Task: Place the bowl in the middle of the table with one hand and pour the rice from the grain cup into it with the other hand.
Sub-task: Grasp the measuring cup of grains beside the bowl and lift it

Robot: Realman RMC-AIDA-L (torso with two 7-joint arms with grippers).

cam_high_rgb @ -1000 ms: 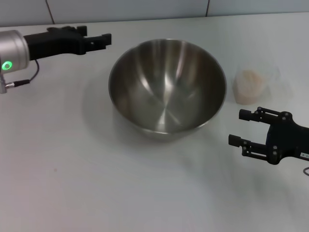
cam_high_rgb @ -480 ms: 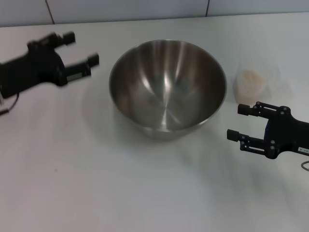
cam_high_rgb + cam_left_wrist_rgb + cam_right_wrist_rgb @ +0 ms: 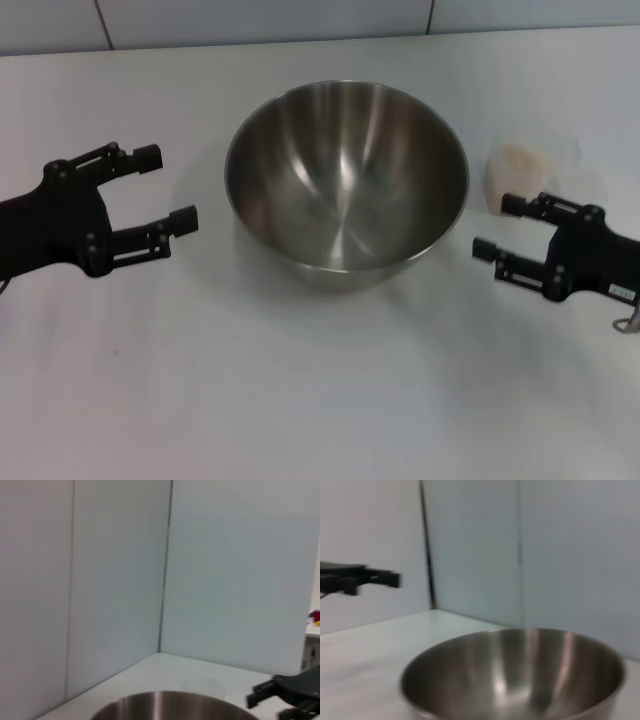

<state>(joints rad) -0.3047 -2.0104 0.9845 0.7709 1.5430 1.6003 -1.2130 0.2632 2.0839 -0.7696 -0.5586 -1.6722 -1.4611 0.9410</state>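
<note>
The steel bowl (image 3: 347,180) stands upright in the middle of the white table (image 3: 300,400), with nothing in it. To its right is the clear grain cup (image 3: 535,172), upright, with pale rice (image 3: 516,162) inside. My right gripper (image 3: 496,226) is open just in front of the cup, its fingers pointing toward the bowl and holding nothing. Left of the bowl, my left gripper (image 3: 170,187) is open and apart from the rim. The bowl (image 3: 520,675) fills the lower part of the right wrist view, with the left gripper (image 3: 370,576) beyond it. The left wrist view shows the bowl's rim (image 3: 170,702) and the right gripper (image 3: 272,697).
Pale wall panels (image 3: 300,20) run along the table's far edge. In both wrist views the panels meet in vertical seams behind the bowl.
The left arm has swung from the far left corner down to the bowl's left side. The right gripper has moved farther back, close to the grain cup. Bowl and cup have not moved.
</note>
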